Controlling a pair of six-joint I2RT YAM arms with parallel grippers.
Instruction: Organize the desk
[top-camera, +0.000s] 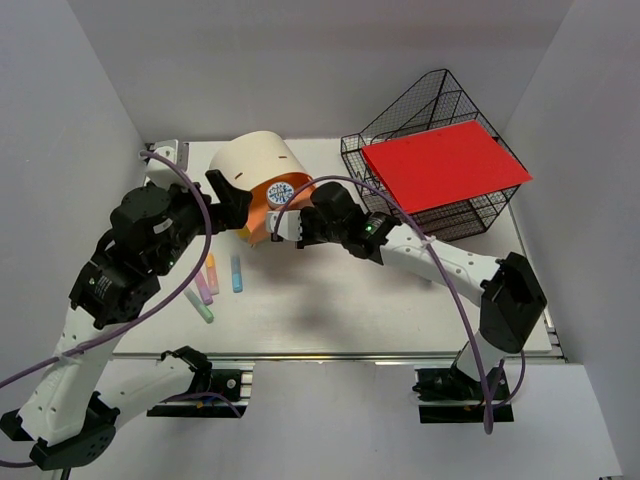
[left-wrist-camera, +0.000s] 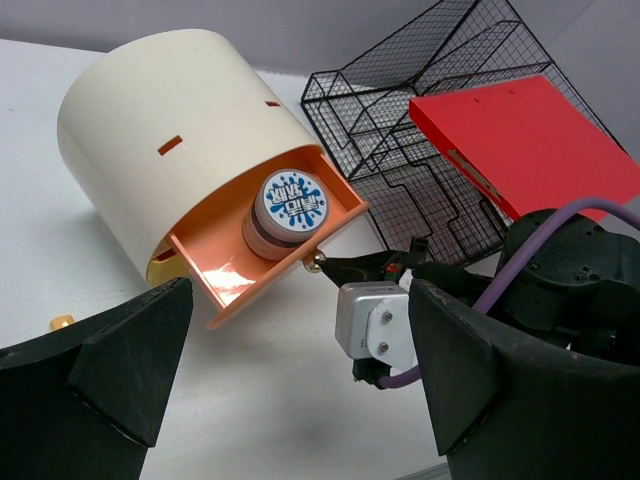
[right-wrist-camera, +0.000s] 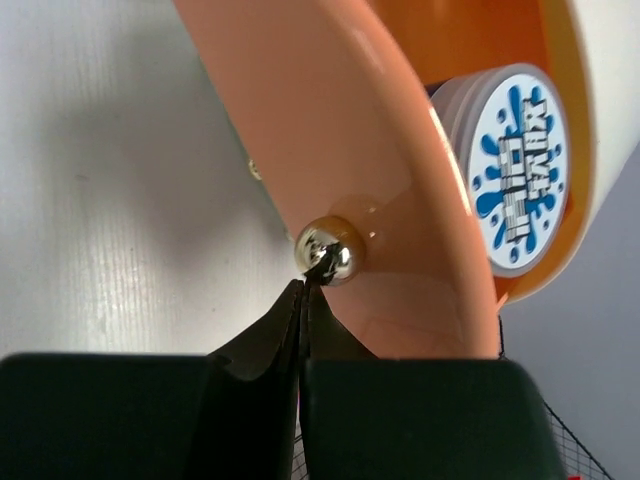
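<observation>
White desk (top-camera: 340, 300) carries drawer box (top-camera: 255, 165); wire rack (top-camera: 420, 110); pastel markers (top-camera: 237, 273).

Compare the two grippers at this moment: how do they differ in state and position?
The left gripper is wide open and empty; the right gripper is shut. The left one sits back from the orange drawer, facing it, while the right one's tips touch the drawer's metal knob. Shared: both have black fingers and point at the same pulled-out drawer.
</observation>
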